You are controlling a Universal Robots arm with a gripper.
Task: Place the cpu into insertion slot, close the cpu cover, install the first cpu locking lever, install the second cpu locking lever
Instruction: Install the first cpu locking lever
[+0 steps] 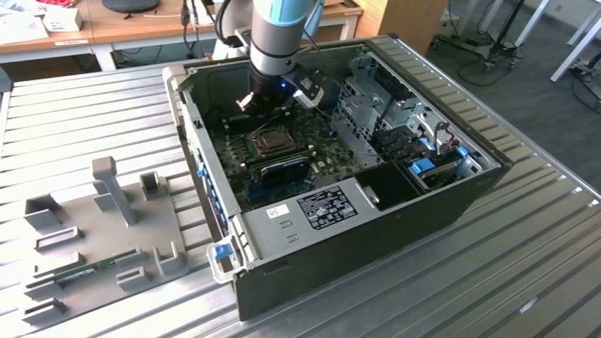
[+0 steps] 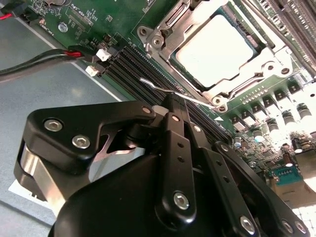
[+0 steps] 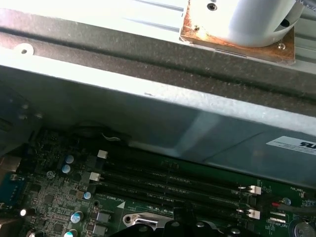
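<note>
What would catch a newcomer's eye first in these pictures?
First comes the grey robot arm, which reaches down into the open computer case on the slatted metal table. In the second wrist view the black gripper looms in the foreground, its tip at a thin wire lever. Just beyond it the pale cpu lies framed by the silver cpu cover.
</note>
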